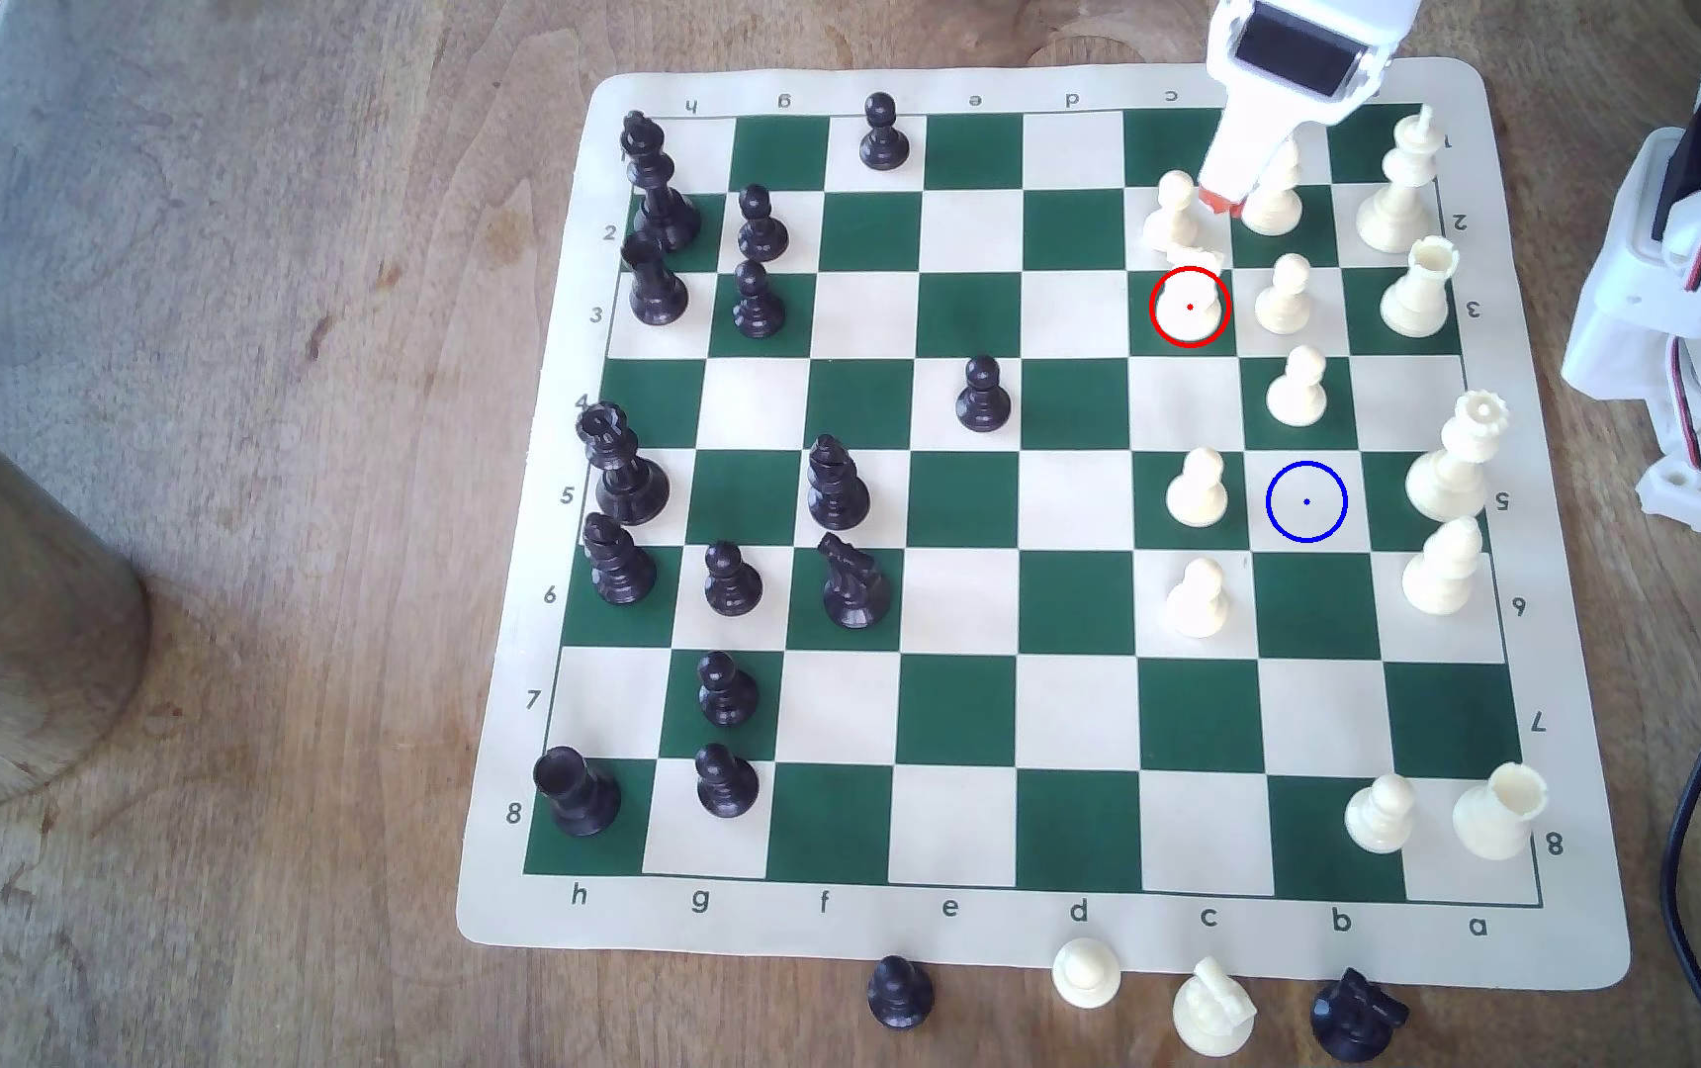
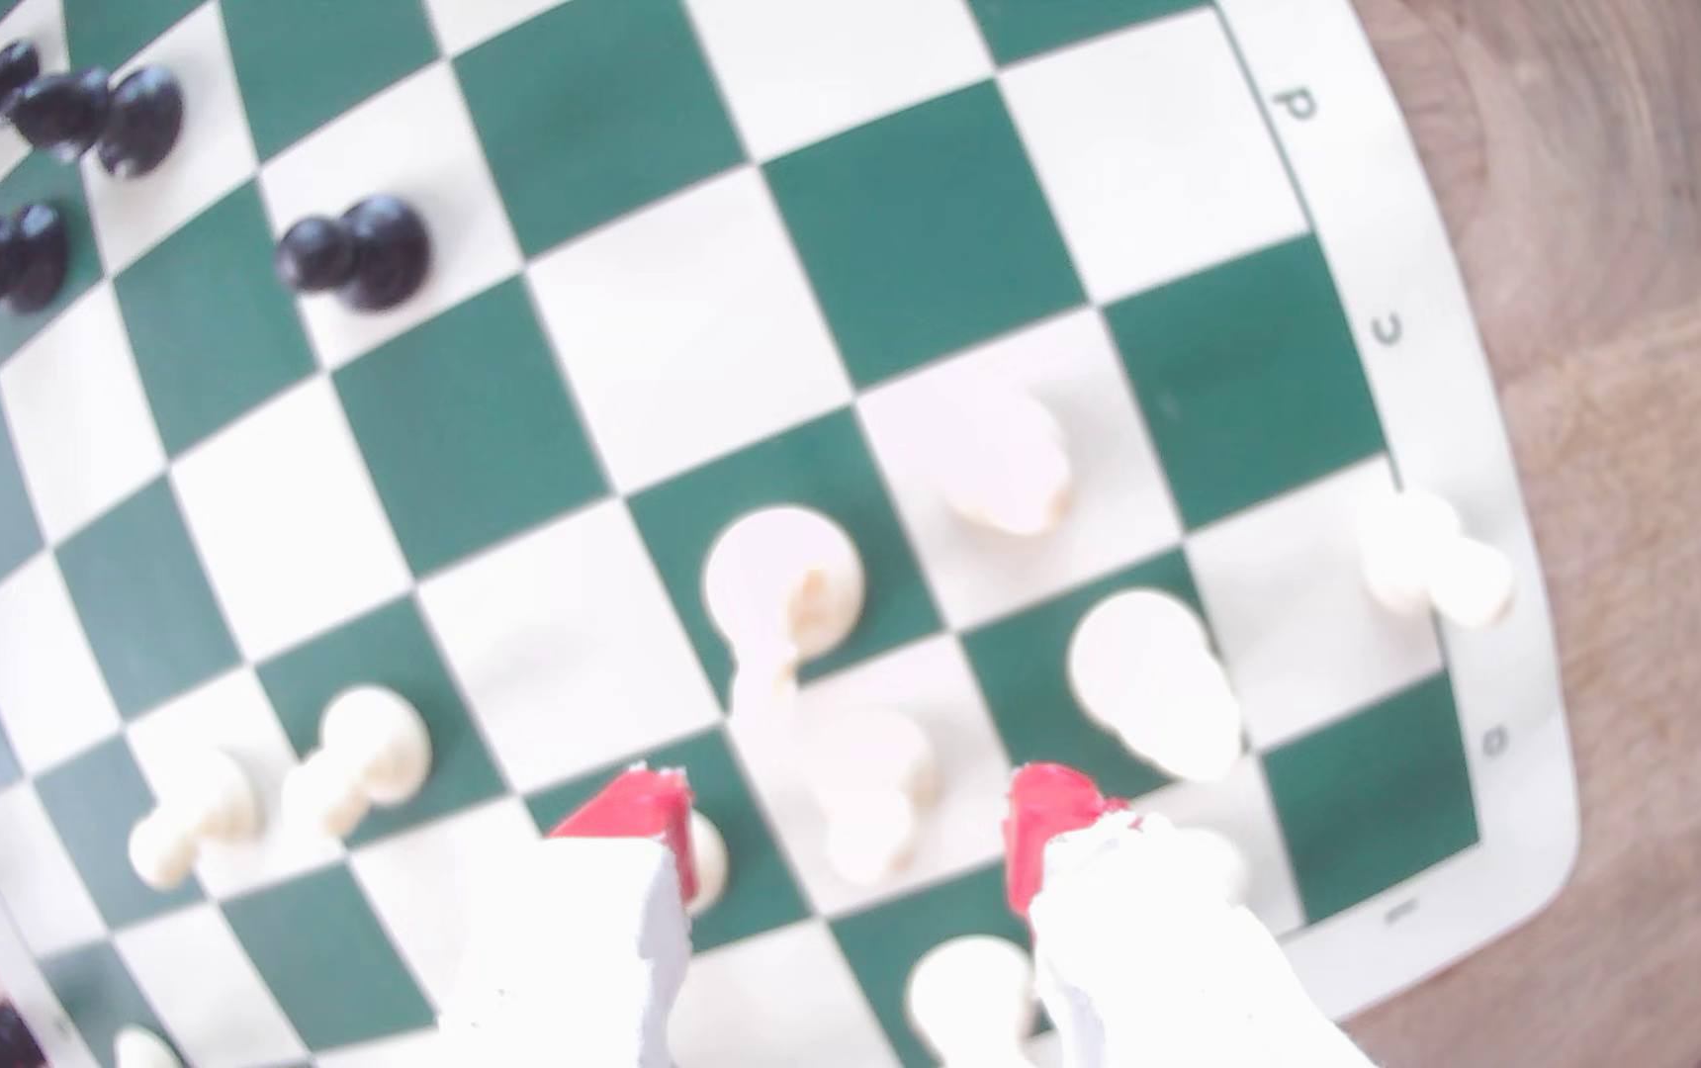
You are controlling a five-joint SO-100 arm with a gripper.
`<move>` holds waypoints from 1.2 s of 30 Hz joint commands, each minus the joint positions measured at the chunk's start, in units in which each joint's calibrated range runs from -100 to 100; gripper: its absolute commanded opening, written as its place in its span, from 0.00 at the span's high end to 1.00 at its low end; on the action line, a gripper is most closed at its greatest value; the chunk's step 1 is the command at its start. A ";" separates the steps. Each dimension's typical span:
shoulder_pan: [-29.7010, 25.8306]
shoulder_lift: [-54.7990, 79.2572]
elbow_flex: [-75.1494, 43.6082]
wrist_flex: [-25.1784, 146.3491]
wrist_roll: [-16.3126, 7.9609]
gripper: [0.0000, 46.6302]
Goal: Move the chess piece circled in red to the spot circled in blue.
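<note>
Right now the gripper (image 1: 1223, 202) hangs over the board's far rows in the exterior view, red-tipped jaws spread wide in the wrist view, empty. Cream knight (image 1: 1191, 303) stands upright on its red-ringed green square, just in front of the gripper, untouched. Blue-ringed cream square (image 1: 1306, 501) is bare, two rows nearer and one column to the exterior view's right, a cream pawn (image 1: 1198, 489) beside it.

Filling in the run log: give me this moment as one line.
phase: approach | pincer: open, empty, above board | knight: on red-ringed green square, ungrasped | blue-ringed square: vacant | cream pawns flank the pincer
</note>
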 commanded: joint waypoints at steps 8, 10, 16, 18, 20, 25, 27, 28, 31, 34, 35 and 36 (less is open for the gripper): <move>-2.27 1.55 -0.38 -3.57 -1.81 0.69; -2.66 2.06 1.62 -4.63 -2.15 0.70; -3.45 3.68 3.52 -5.86 -3.22 0.69; -3.76 4.27 3.61 -6.35 -3.86 0.69; -3.84 4.53 3.61 -6.60 -4.00 0.69; -3.99 6.22 4.15 -8.15 -4.35 0.69; -4.46 6.82 4.15 -8.48 -4.64 0.70; -4.62 6.90 4.24 -8.56 -4.74 0.70; -5.56 7.07 4.97 -9.14 -5.18 0.70; -5.87 7.07 6.06 -10.37 -5.42 0.70; -6.03 7.07 7.15 -11.43 -5.47 0.70; -6.03 7.07 7.60 -12.00 -5.47 0.70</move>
